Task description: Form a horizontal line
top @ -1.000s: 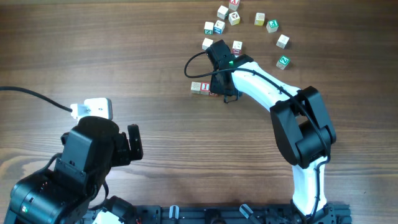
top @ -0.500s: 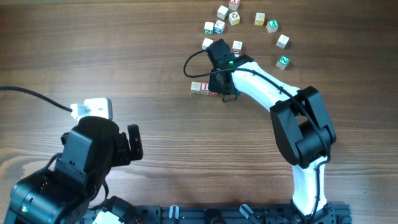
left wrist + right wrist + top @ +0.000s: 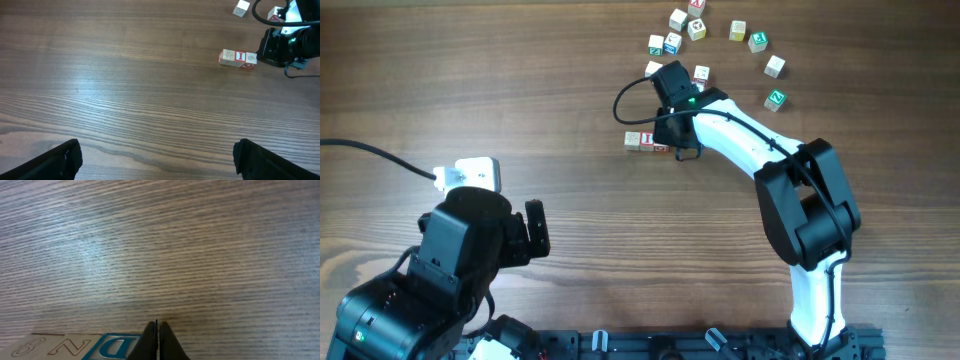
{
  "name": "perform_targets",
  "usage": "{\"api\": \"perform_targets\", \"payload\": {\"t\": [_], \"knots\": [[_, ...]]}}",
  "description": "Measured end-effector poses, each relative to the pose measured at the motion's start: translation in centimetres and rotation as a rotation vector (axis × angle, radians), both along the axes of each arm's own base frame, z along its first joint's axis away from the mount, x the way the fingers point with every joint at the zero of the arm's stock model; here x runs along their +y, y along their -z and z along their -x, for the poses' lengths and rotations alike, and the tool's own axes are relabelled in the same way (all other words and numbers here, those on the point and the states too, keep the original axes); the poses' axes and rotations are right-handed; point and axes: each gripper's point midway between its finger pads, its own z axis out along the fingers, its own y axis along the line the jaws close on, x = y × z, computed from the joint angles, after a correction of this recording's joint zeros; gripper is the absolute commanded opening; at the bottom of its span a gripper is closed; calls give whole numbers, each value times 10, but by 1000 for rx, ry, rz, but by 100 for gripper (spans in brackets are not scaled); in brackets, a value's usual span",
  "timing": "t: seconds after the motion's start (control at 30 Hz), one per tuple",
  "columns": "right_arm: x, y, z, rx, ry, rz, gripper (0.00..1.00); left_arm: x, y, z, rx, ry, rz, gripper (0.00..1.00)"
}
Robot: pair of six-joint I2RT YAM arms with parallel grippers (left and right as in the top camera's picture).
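Since a second ago the row of three letter cubes (image 3: 647, 141) has slid a touch to the left over the tabletop (image 3: 520, 80), and my right end effector (image 3: 680, 150) has crept along with it, keeping to the row's right end. Its fingers are pressed together with nothing between them. In the right wrist view the joined tips stand over the wood grain, with the printed cube faces just at the lower edge. My left end effector (image 3: 157, 160) hangs well apart from the row, spread wide and empty.

The row lies below the loose cubes (image 3: 695, 30), its three cubes touching edge to edge, the faintly marked one at the left and two red-marked ones beside it.

I judge these little wooden blocks to be light, stiff and hard to damage, with smooth faces that slide readily on this surface. An off-centre push would likely turn one and break the line. So I would push flat on an end face along the row, or pinch a single cube across two opposite sides.

The tabletop is flat wood grain with a slight sheen. Left of the row is a broad open stretch. The nearest loose cubes sit just beside my right wrist, and a white bracket with its cable is fixed to my left arm
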Motion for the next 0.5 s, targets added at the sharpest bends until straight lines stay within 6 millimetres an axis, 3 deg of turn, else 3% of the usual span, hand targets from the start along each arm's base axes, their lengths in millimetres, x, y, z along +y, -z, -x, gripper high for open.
{"api": "perform_targets", "payload": {"t": [0.17, 0.33, 0.43, 0.5], "knots": [[-2, 0, 0, -2, -6, 12, 5, 0, 0, 0, 0, 0, 0, 100], [-21, -1, -3, -18, 70, 91, 5, 0, 0, 0, 0, 0, 0, 100], [-17, -22, -23, -84, 79, 79, 4, 0, 0, 0, 0, 0, 0, 100], [1, -45, -48, -180, 35, 15, 4, 0, 0, 0, 0, 0, 0, 100]]}}
